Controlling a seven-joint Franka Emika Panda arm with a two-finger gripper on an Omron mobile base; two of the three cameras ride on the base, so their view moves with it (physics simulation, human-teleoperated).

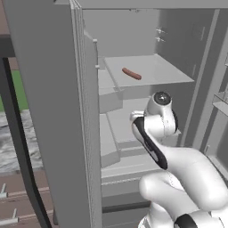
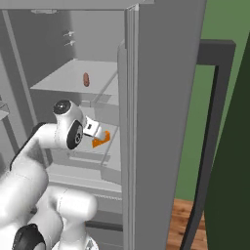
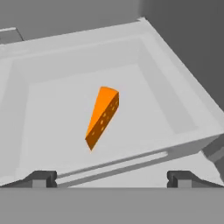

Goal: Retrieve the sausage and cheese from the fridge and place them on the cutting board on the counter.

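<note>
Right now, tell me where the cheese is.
The cheese lies inside the open fridge, on a shelf below the one with the sausage, just ahead of the gripper.

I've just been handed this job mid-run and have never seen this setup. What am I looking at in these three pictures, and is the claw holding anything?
The white jointed machine is a robot arm on a driving base, reaching into an open fridge. Two pictures come from cameras on the base, behind the arm to its left and right, so they show one scene from two sides. The third comes from a camera on the hand, looking along the claw; the two small dark tips at its bottom are the claw's fingers.

On an upper shelf lies a sausage, untouched. Lower down, in a shallow white bin, lies an orange cheese wedge. The claw points at it with fingers spread wide, apart from the cheese. It holds nothing.
</note>
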